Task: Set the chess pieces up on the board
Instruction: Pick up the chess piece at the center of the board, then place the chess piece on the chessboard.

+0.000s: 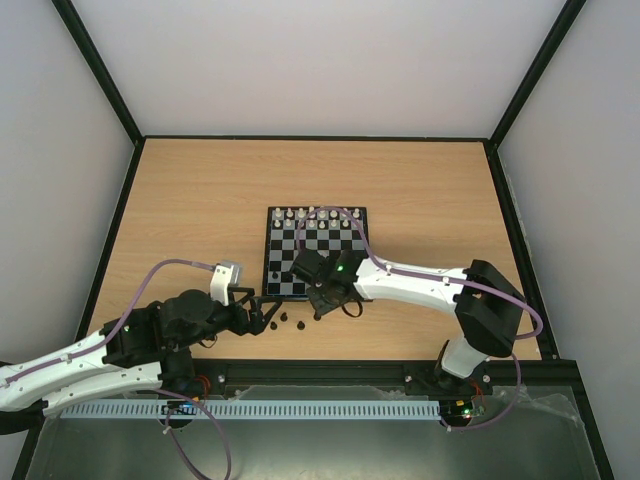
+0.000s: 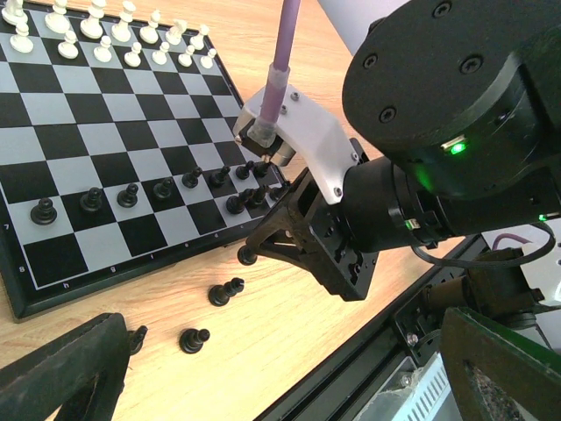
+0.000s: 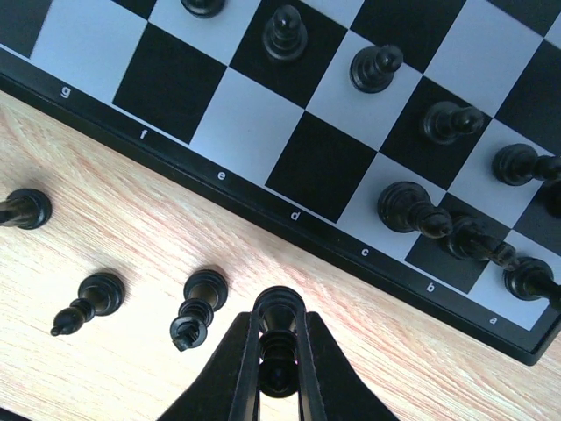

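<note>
The board (image 1: 316,270) lies mid-table, its near rows holding a line of dark chess pieces (image 2: 129,195) and a few more at the corner (image 3: 408,209). My right gripper (image 3: 279,351) is shut on one dark chess piece (image 3: 279,309), just off the board's near border (image 3: 175,153) and low over the wood. That gripper (image 2: 248,255) also shows in the left wrist view with the piece at its tip. Three loose dark pieces (image 3: 200,307) (image 3: 90,298) (image 3: 22,209) lie on the table beside it. My left gripper (image 2: 280,386) stands wide open and holds nothing, close to these pieces (image 1: 283,318).
White pieces (image 2: 105,39) fill the board's far rows. A black rail (image 1: 320,372) runs along the table's near edge, close behind both grippers. Black frame posts (image 1: 100,75) border the table's sides and back.
</note>
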You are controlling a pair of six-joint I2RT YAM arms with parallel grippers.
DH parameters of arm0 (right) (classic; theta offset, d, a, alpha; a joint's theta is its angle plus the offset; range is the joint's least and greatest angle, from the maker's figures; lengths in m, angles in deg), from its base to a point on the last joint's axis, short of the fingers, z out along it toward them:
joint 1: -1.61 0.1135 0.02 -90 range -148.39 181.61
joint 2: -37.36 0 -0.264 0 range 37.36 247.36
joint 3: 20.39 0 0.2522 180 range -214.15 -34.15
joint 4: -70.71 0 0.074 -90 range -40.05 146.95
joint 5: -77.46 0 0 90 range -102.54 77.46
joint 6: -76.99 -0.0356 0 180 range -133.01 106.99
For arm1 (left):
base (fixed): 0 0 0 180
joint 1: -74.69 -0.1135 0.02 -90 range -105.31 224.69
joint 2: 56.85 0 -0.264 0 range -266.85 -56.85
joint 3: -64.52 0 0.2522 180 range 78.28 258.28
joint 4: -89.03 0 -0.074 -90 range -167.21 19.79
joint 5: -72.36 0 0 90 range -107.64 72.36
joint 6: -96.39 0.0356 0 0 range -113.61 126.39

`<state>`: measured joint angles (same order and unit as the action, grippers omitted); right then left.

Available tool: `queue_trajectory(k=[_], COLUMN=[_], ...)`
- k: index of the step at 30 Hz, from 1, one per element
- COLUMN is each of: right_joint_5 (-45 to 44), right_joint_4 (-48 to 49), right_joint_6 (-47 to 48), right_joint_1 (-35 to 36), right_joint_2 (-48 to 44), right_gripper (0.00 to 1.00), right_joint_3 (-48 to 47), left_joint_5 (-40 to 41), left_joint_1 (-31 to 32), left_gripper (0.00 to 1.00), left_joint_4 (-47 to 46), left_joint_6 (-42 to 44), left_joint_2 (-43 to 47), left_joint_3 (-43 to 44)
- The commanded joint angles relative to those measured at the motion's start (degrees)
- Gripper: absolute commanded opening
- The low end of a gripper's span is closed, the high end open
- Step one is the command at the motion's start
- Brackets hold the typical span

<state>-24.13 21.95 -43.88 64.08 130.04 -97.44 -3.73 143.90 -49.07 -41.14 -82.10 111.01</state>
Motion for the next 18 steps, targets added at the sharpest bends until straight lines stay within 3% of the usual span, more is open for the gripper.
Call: queue_trajectory(k=[1,18], right_joint_5=[-1.2,1.1], right_joint_4=[-4.5,-5.6], right_joint_6=[1.3,6.2], right_joint_1=[-0.2,-4.7], right_joint_2=[-0.7,4.2], right_gripper=[0.02,0.01], right_joint_3=[-3.1,-11.0], left_joint_5=[-0.1,0.1], left_joint_1=[0.4,0.4], left_gripper=[0.99,0.99], left_joint_4=[-0.6,-0.5], left_joint_6=[0.8,0.7], left_joint_2=[0.0,-0.2], left_joint_3=[0.3,0.4])
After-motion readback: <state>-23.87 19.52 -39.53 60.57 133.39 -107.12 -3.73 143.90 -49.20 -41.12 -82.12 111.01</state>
